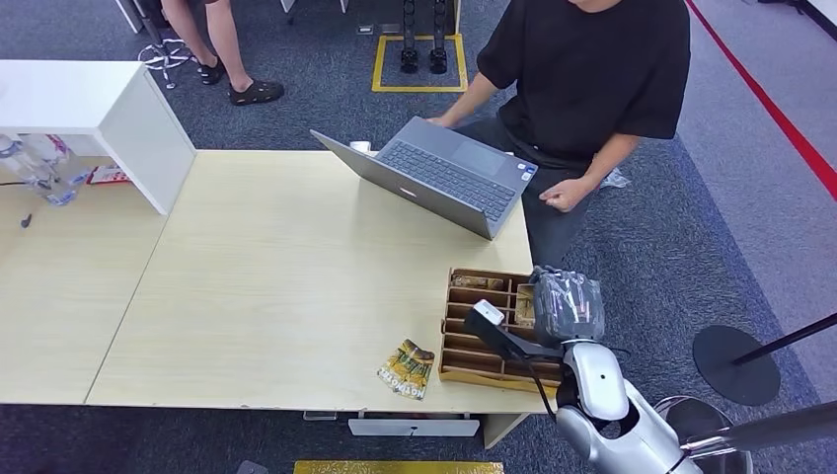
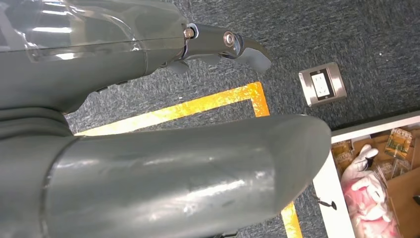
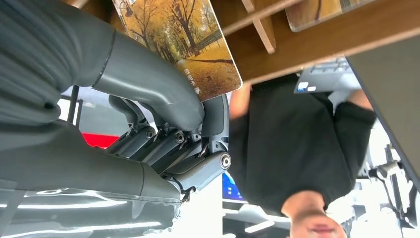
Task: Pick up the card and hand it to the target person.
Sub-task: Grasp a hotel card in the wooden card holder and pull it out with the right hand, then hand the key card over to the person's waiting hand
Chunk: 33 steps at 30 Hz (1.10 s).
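Silver, the robot's right arm rises from the bottom edge of the head view to its right hand (image 1: 566,306), which hangs over the wooden compartment box (image 1: 486,341) at the table's near right corner. Close behind that hand, the right wrist view shows the thumb (image 3: 148,82) and darker fingers (image 3: 213,116) pinching a card (image 3: 185,42) printed with autumn trees, just beside the box's wooden dividers.

From left to right on the pale wooden table (image 1: 276,286): a white box (image 1: 99,109), an open grey laptop (image 1: 434,173), loose cards (image 1: 406,368) just off the box's left side. A person in a black shirt (image 1: 592,69) sits behind the laptop.

Hanging over dark carpet, the left hand (image 2: 148,148) holds nothing, its fingers loosely extended.
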Each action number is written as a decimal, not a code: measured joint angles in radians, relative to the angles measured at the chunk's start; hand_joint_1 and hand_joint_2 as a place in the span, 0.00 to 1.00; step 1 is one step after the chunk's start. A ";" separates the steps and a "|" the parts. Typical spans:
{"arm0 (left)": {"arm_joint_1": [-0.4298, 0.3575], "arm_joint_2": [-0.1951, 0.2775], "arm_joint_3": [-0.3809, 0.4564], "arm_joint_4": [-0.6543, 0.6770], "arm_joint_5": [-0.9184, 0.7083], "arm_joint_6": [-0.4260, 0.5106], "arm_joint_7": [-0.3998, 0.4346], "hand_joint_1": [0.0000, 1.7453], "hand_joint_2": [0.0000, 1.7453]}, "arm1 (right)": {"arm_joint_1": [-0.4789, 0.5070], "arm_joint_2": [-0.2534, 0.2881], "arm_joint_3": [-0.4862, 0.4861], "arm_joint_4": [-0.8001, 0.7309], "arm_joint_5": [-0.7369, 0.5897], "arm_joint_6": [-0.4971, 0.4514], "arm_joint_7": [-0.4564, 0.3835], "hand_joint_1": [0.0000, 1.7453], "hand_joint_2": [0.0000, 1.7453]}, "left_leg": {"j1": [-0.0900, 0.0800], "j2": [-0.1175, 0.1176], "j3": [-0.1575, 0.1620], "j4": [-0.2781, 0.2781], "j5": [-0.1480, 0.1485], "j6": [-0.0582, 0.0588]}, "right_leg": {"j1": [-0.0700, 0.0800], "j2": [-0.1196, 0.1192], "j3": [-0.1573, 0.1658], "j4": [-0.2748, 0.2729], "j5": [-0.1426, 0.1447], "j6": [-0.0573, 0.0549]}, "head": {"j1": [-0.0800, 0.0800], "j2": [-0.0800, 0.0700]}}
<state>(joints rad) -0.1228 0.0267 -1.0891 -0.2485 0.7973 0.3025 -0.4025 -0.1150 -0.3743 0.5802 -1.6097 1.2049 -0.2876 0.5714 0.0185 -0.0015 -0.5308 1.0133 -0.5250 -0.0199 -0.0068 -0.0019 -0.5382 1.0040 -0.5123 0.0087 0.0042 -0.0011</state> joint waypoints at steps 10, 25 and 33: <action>0.000 0.001 0.000 0.000 0.000 -0.001 -0.002 0.00 0.00 | 0.001 -0.006 -0.002 -0.049 0.031 -0.006 0.001 0.99 1.00 | 0.000 0.000 0.000 0.000 0.000 0.000 | 0.000 0.000 0.000 0.000 0.000 0.000 | 0.000 0.000; 0.000 0.002 0.000 0.000 -0.005 -0.002 -0.002 0.00 0.00 | 0.016 -0.004 -0.053 -0.073 0.103 -0.145 -0.005 1.00 1.00 | 0.000 0.000 0.000 0.000 0.000 0.000 | 0.000 0.000 0.000 0.000 0.000 0.000 | 0.000 0.000; 0.000 0.003 0.000 0.000 -0.009 -0.004 -0.002 0.00 0.00 | 0.020 -0.005 -0.097 -0.103 0.113 -0.154 -0.010 0.99 1.00 | 0.000 0.000 0.000 0.000 0.000 0.000 | 0.000 0.000 0.000 0.000 0.000 0.000 | 0.000 0.000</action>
<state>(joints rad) -0.1228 0.0294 -1.0891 -0.2486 0.7885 0.2987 -0.4042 -0.0946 -0.3790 0.4836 -1.7131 1.3174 -0.4419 0.5618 0.0185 -0.0014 -0.5306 1.0134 -0.5250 -0.0199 -0.0068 -0.0018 -0.5381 1.0040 -0.5122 0.0087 0.0041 -0.0011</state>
